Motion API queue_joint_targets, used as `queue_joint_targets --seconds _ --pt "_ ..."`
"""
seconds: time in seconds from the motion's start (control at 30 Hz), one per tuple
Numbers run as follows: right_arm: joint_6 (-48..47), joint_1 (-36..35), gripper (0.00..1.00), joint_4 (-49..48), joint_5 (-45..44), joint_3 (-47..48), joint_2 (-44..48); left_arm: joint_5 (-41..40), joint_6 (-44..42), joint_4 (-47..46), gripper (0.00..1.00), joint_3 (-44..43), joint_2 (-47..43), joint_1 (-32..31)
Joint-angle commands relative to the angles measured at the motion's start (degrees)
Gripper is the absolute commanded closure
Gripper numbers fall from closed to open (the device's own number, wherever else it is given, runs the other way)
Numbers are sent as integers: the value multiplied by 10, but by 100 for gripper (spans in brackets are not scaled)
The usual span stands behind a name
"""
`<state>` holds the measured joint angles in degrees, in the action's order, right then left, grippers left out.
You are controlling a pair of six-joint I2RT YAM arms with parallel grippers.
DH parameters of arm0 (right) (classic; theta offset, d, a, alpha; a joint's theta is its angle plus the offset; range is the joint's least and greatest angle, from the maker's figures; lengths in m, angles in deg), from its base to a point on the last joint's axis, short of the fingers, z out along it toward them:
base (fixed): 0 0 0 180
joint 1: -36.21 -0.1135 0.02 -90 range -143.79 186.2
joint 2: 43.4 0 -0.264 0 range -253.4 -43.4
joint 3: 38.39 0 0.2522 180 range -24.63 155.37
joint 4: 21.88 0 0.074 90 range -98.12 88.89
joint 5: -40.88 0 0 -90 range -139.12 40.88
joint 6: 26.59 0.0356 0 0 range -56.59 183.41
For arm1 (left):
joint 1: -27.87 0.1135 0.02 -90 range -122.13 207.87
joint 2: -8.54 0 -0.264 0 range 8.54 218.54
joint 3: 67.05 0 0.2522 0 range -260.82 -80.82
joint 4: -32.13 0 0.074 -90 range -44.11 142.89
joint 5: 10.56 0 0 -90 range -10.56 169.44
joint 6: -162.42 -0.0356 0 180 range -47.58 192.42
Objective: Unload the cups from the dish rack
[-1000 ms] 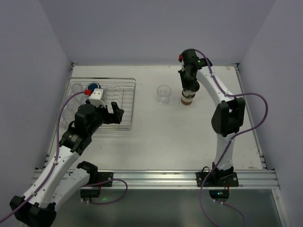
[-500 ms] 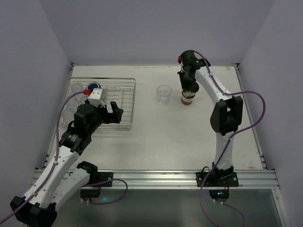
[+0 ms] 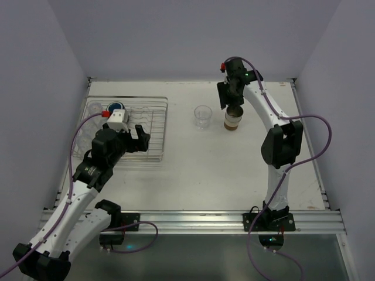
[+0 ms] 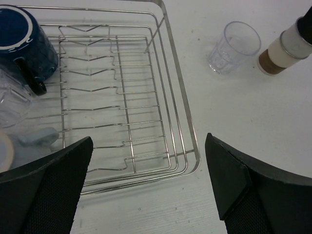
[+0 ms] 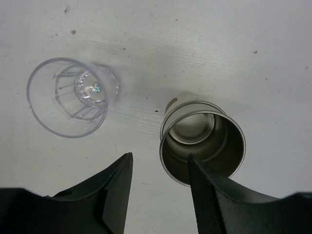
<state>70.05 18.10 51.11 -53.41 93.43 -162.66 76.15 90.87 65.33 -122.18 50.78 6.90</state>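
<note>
The silver wire dish rack [image 3: 157,126] lies at the left. It holds a dark blue mug [image 3: 115,107] and clear cups [image 3: 92,109] at its far left. In the left wrist view the rack [image 4: 171,87] holds the mug [image 4: 22,41], a clear tumbler [image 4: 10,103] and a pale blue cup [image 4: 38,136]. A clear tumbler [image 3: 203,116] and a brown-tan cup [image 3: 233,121] stand upright on the table. My right gripper [image 3: 231,105] is open just above the brown-tan cup [image 5: 202,141], not gripping it. My left gripper [image 3: 133,138] is open and empty over the rack's near right part.
The white table ends at a metal rail [image 3: 193,218] in front. Purple-grey walls close in the back and both sides. Purple cables hang off both arms.
My right gripper has let go of the brown-tan cup, which stays standing on the table. My left gripper has shifted slightly back over the rack.
</note>
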Motion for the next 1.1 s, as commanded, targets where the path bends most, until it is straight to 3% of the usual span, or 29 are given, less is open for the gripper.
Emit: queue_joint_targets --seconds 0.0,0.07,0.2,0.33,0.4,0.73,1.07 --pt "-2 -8 48 -47 39 -25 93 -74 10 6 0 -30 -10 6" --pt "24 -17 46 -107 66 -87 182 -135 18 17 0 -37 -15 6" --pt "80 -70 42 -358 120 -353 360 -207 46 28 0 -36 -27 6" --pt "167 -109 38 -504 197 -500 470 -274 68 35 0 -24 7 17" --pt "183 -123 37 -539 229 -541 496 -250 83 52 0 -33 46 44" --pt "170 -134 37 -541 249 -615 554 -268 91 48 0 -21 97 155" --pt "167 -134 41 -544 278 -626 575 -151 74 -8 4 -7 180 264"
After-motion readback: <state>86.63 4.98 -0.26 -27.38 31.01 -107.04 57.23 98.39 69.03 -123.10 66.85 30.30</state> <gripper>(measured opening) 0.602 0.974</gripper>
